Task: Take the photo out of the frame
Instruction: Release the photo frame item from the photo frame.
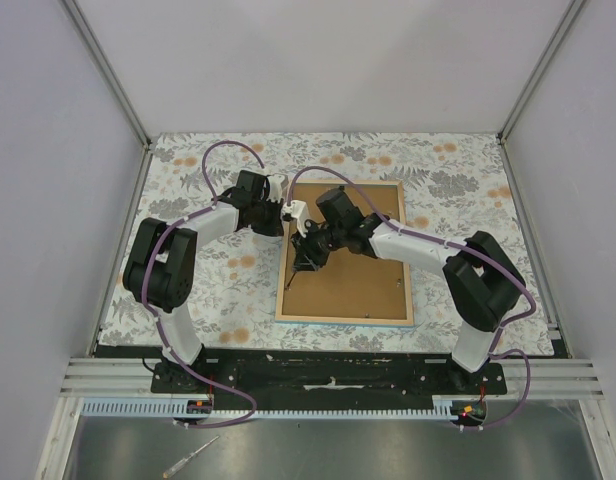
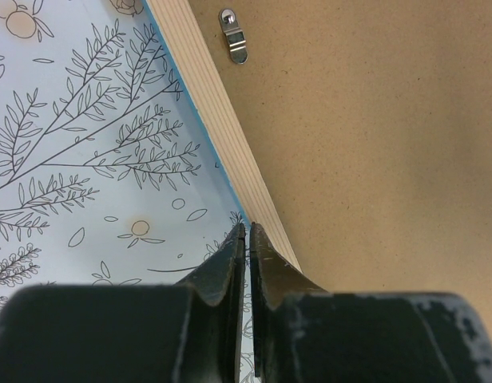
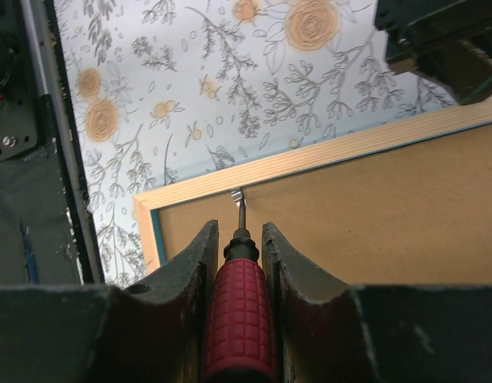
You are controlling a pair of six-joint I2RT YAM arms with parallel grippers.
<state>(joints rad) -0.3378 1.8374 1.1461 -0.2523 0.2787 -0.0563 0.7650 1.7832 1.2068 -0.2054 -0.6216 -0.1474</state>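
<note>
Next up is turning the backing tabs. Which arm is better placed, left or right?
Right. The right gripper holds the red-handled screwdriver, its tip at a metal tab on the frame. The left gripper is shut and empty at the frame's outer edge.

red-handled screwdriver clamped in right pincer, tip forward. floral desk cover beyond and left of it. small metal clip well ahead of left pincer.

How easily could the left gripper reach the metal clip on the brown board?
Probably yes: the clip lies bare on the board ahead of the left gripper, with nothing between them, though the gripper is shut.
</note>
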